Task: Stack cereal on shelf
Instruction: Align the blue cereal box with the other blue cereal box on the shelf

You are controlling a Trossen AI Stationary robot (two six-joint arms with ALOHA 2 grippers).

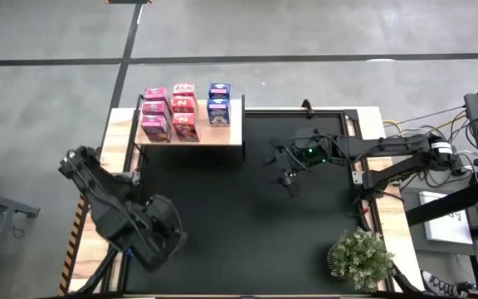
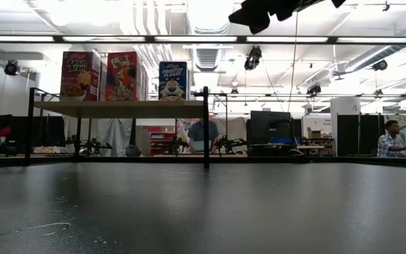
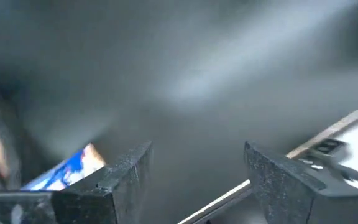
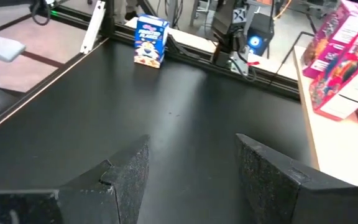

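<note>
The pale wooden shelf [image 1: 222,134] stands at the table's far left, and on it stand several pink cereal boxes [image 1: 169,112] and blue ones [image 1: 218,103]. The low view shows their fronts on the shelf plank [image 2: 118,108]. One more blue cereal box [image 4: 151,40] stands upright on the black mat near the table's left edge. A blurred corner of it [image 3: 64,174] shows in the left wrist view. My left gripper [image 1: 163,241] hangs open above the mat's near left, pointing steeply down, beside that box. My right gripper [image 1: 279,166] is open over the mat's middle right, facing left, with nothing between its fingers [image 4: 123,177].
A small potted plant [image 1: 361,256] sits at the mat's near right corner. Cables and equipment [image 1: 471,133] lie past the table's right edge. A black mat [image 1: 247,216] covers the table between the arms. People sit in the room behind [image 2: 390,137].
</note>
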